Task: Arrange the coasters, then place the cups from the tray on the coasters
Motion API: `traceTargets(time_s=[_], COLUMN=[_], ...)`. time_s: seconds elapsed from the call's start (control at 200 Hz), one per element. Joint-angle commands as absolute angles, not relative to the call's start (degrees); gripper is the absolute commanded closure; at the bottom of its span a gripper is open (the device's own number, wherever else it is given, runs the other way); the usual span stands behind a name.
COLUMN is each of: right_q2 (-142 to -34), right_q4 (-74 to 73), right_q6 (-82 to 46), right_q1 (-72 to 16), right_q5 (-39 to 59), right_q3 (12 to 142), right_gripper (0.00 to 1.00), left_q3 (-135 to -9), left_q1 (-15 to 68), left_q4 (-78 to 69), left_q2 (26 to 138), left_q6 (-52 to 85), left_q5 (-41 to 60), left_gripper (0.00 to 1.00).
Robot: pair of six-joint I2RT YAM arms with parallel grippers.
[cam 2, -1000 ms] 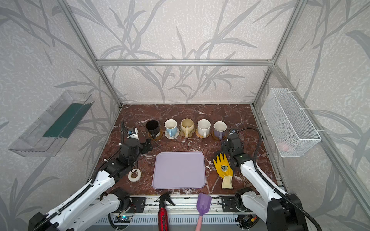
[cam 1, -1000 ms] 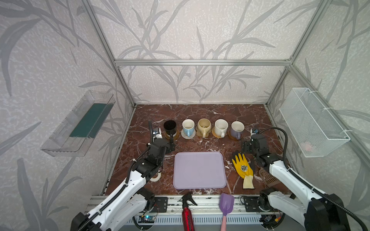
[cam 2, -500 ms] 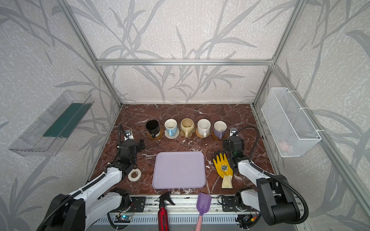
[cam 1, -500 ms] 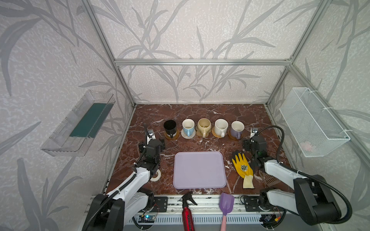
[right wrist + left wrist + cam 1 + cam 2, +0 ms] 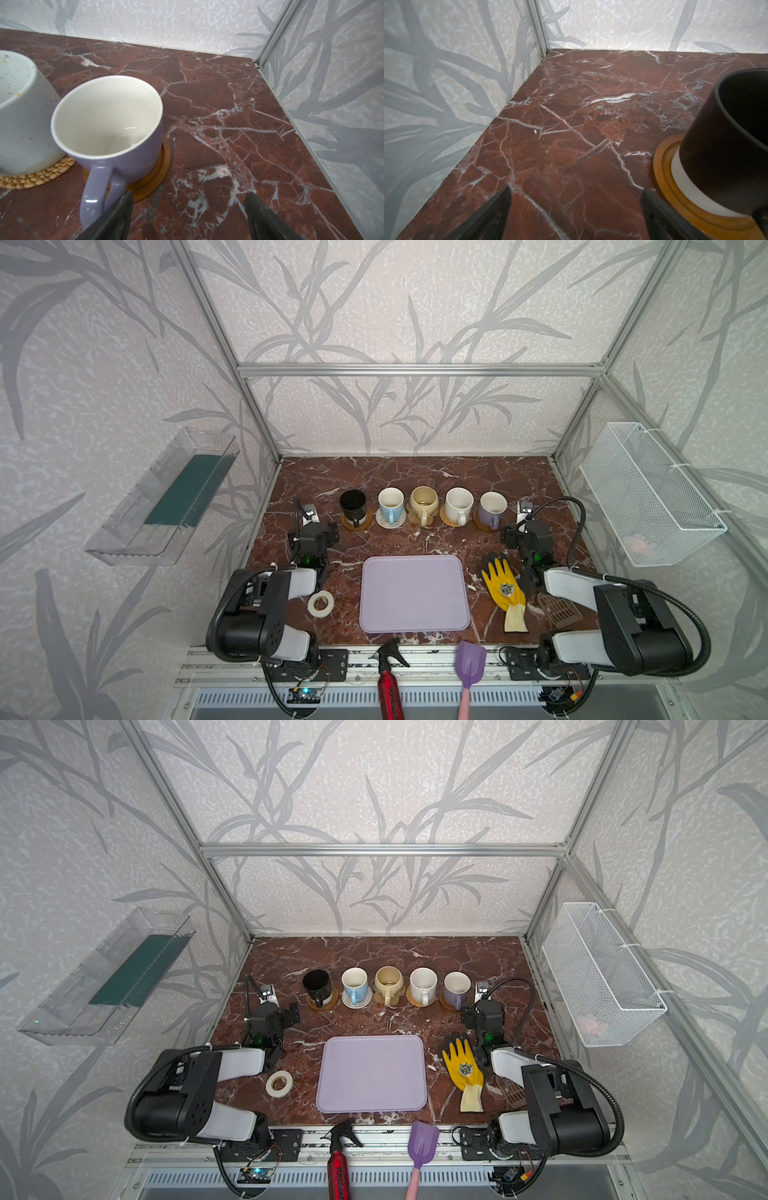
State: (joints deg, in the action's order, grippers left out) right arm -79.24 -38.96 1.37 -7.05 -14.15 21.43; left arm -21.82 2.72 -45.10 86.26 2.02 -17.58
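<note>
The marble tabletop [image 5: 415, 477] is carrying most items. A clear wall shelf [image 5: 162, 497] and a white wire basket [image 5: 648, 497] are hanging on the side walls.

The tray [image 5: 413, 593] is lying flat near the front edge, between the two arms.

The left gripper [image 5: 575, 193] is hovering just beside the black cup [image 5: 353, 504], released, with its jaws standing apart over bare marble. The right gripper [image 5: 189, 195] is hovering just beside the lavender cup [image 5: 492, 508], likewise released, jaws apart, one finger close to the handle without touching it.

A yellow glove [image 5: 505, 587] is lying right of the tray; the dark emblem on its back cannot be read. A red spray bottle [image 5: 338, 1169] is resting on the front rail; its white lengthwise lettering is too small to read. A purple scoop [image 5: 471, 659] is lying beside it.

The five cups are standing upright in one row beyond the tray's far edge:
- The black cup is sitting on an amber rimmed coaster [image 5: 662, 166].
- The light blue cup [image 5: 390, 506] is sitting on a whitish woven coaster [image 5: 380, 519].
- The beige cup [image 5: 423, 504] is sitting on a tan flower coaster [image 5: 411, 517].
- The white speckled cup [image 5: 458, 504] is sitting on a rattan coaster [image 5: 31, 178].
- The lavender cup is sitting on a second amber coaster [image 5: 158, 176].

A white tape roll [image 5: 321, 601] is lying left of the tray.
</note>
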Motion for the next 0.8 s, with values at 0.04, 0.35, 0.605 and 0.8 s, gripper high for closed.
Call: traceTargets(time_s=[0.04,0.35,0.605,0.8], right_q2=[-84.0,-89.2,-88.1,-88.2], right_q4=[-49.3,-54.0,-50.5,-50.5], right_q6=[1.9,1.2,1.2,1.5], right_q1=[-6.8,-6.8,-6.8,-6.9], right_q5=[-10.7,-12.6,-12.4,-12.3], right_q3=[20.7,20.9,21.8,21.9], right_gripper=[0.17,0.0,0.01,0.01], left_q3=[-24.6,-22.3,-21.6,-21.7], left_q1=[1.8,-1.3,-1.4,-1.0], left_q4=[-47.5,-52.2,-54.2,-54.1], left_q2=[87.7,89.4,90.0,90.0], left_q6=[0.5,2.0,1.9,1.5], left_q5=[-14.2,-6.7,-6.8,-6.9], left_gripper=[0.01,0.01,0.01,0.01])
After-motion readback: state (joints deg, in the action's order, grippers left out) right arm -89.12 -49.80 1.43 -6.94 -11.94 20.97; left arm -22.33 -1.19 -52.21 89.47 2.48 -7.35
